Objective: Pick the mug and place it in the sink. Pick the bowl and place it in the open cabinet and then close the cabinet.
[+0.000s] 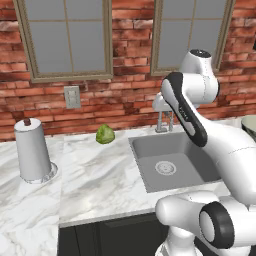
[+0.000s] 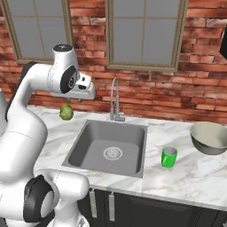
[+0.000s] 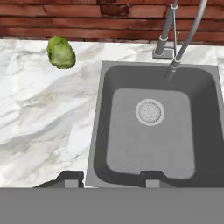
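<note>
The small bright green mug (image 2: 169, 157) stands upright on the marble counter, right of the sink (image 2: 128, 138). Further right sits the large grey-green bowl (image 2: 209, 137), whose rim also shows at the right edge (image 1: 249, 125). My gripper (image 2: 82, 100) hangs high above the counter left of the sink, far from both. In the hand view its two fingertips stand apart, open (image 3: 111, 180), with nothing between them, above the sink's (image 3: 131, 144) front left rim. The grey basin (image 1: 175, 150) is bare. A dark sliver of the cabinet (image 2: 224, 45) cuts in at the upper right edge.
A pale green leafy ball (image 2: 66, 112) (image 3: 61, 52) lies by the brick wall left of the sink. The chrome faucet (image 2: 115, 103) arches over the basin's back. A paper towel roll (image 1: 32, 151) stands far left. Low black doors (image 2: 133, 210) run under the counter.
</note>
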Motion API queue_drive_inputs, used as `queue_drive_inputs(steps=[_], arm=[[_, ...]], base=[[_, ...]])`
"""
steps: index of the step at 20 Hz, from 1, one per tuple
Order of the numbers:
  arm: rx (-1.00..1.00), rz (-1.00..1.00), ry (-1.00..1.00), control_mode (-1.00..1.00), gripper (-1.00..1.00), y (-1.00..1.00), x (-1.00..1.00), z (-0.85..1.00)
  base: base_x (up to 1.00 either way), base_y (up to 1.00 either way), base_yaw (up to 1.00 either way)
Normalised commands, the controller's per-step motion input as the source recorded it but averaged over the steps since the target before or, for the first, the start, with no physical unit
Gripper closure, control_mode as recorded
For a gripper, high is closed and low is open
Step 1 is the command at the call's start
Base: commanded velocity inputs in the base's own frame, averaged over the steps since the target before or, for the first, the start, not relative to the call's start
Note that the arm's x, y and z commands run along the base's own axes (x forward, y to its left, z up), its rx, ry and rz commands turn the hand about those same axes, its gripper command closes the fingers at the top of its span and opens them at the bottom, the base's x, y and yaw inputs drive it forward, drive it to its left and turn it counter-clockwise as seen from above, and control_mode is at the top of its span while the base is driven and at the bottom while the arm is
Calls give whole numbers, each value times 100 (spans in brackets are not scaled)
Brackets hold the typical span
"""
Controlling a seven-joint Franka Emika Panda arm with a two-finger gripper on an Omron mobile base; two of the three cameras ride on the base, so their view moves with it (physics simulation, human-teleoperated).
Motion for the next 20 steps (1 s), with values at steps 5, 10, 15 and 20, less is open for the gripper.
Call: queue_drive_inputs(steps=[5, 10, 15, 20], arm=[[1, -5, 0, -100, -100, -24, -33, 0], [12, -18, -5, -100, -100, -84, -90, -3], [-1, -33, 1, -100, -100, -98, -25, -42], [-5, -38, 8, -100, -100, -100, 0, -61]], base=[[0, 0, 0], [0, 0, 0], [0, 0, 0], [0, 0, 0]])
